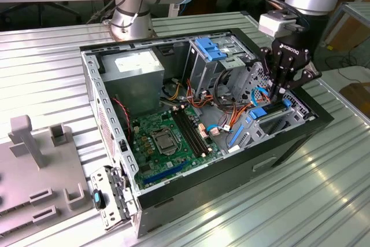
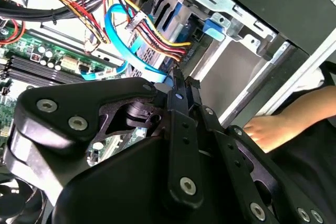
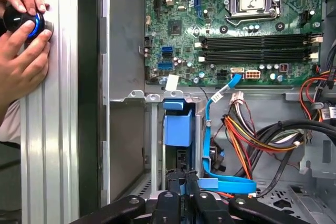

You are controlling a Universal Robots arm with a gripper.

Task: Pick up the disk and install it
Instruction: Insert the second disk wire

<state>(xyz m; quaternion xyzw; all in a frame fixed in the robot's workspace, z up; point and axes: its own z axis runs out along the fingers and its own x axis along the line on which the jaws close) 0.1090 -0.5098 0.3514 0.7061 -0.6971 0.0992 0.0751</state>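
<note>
Inside the open black computer case (image 1: 289, 143), one black gripper (image 1: 281, 92) holds its jaws pinched narrow on the one blue-railed dark disk (image 3: 177, 127), seated upright in the metal bay; two hands (image 3: 23, 51) rest outside.

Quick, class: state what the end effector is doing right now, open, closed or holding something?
End effector: closed, fingers pinched together down in the drive bay by the blue-railed disk; whether it grips the disk cannot be told.

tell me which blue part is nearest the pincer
the blue-railed disk at the exterior view's right, just below the pincer; the blue latch atop the drive cage sits farther away
</note>
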